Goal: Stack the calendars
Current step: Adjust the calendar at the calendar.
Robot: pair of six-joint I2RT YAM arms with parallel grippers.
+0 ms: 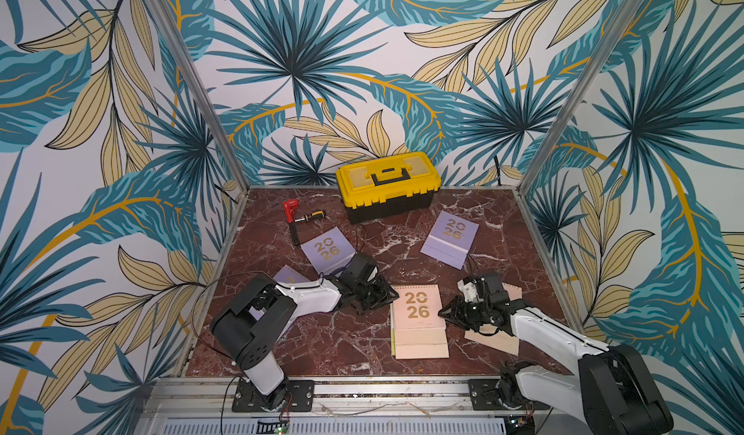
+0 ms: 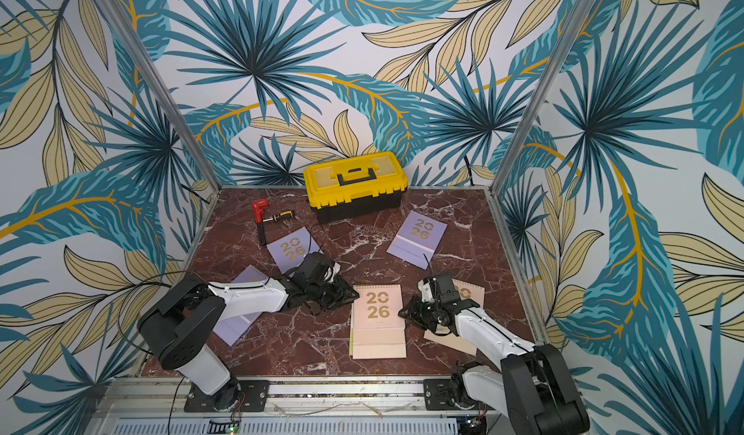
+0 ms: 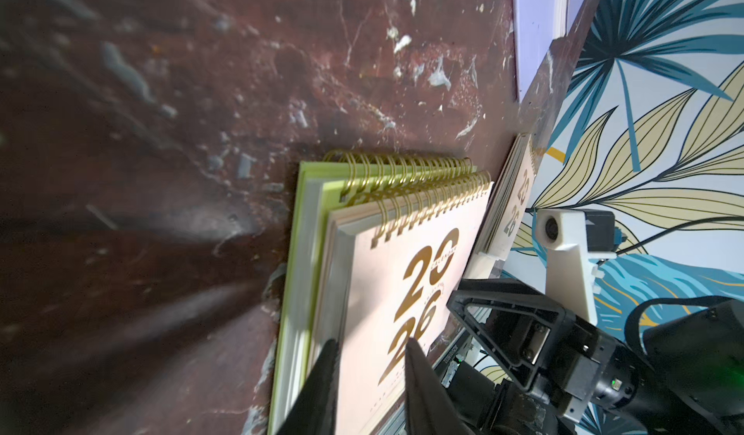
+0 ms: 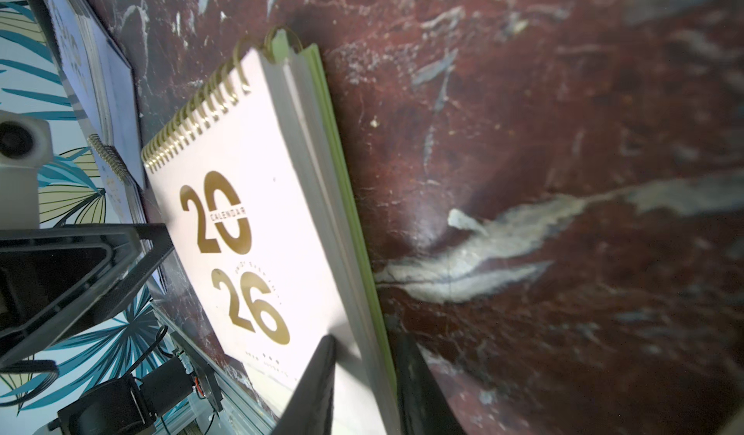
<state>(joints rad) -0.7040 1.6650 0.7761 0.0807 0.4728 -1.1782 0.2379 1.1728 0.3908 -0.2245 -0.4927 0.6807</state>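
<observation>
The left gripper (image 3: 368, 358), jaws narrowly apart, straddles one side edge of the top peach-pink calendar (image 1: 418, 312), and the right gripper (image 4: 366, 356), equally narrow, straddles the opposite edge; whether either actually pinches cannot be told. That calendar lies face up on the lime green calendar (image 3: 290, 292), stacked at the front middle of the marble table (image 1: 342, 344). A second peach-pink calendar (image 2: 475, 294) lies partly under the right arm. One lavender calendar (image 1: 328, 249) lies just behind the left gripper, another lavender calendar (image 2: 250, 280) under the left arm, and a third lavender calendar (image 1: 451, 233) near the yellow toolbox (image 1: 388, 185).
</observation>
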